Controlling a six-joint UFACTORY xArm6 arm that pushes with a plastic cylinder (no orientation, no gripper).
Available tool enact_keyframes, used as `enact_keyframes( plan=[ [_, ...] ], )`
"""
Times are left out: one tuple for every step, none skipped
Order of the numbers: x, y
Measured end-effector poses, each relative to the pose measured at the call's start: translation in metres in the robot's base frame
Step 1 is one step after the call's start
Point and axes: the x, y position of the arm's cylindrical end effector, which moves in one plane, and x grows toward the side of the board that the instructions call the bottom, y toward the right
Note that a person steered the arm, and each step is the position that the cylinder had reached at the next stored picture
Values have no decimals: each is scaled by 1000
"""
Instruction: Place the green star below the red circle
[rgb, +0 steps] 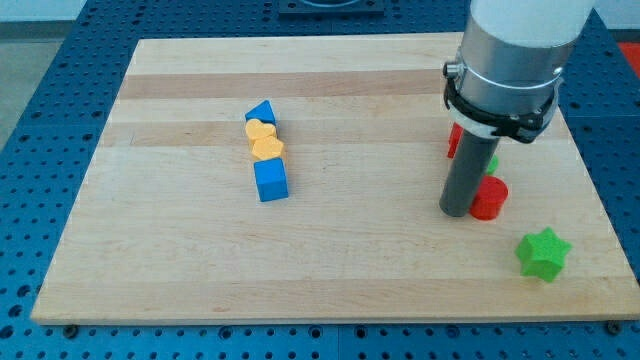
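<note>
The green star (543, 253) lies near the view's bottom right corner of the wooden board (330, 260). The red circle (489, 197) is a short red cylinder up and to the left of the star. My tip (456, 211) rests on the board right against the red circle's left side, left and above the star. Another red block (454, 140) shows partly behind the rod, and a green block (492, 163) peeks out beside the rod above the red circle; their shapes are hidden.
At the board's centre left a column stands close together: a blue triangle (260, 112), a yellow heart (259, 130), a second yellow block (267, 149) and a blue cube (270, 180). The board's right edge runs close to the star.
</note>
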Motion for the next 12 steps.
enact_keyframes(
  plan=[
    [0, 0],
    [4, -5],
    [27, -20],
    [70, -21],
    [113, 1],
    [113, 23],
    [113, 67],
    [112, 109],
    [112, 124],
    [112, 124],
    [106, 124],
    [98, 122]
  ],
)
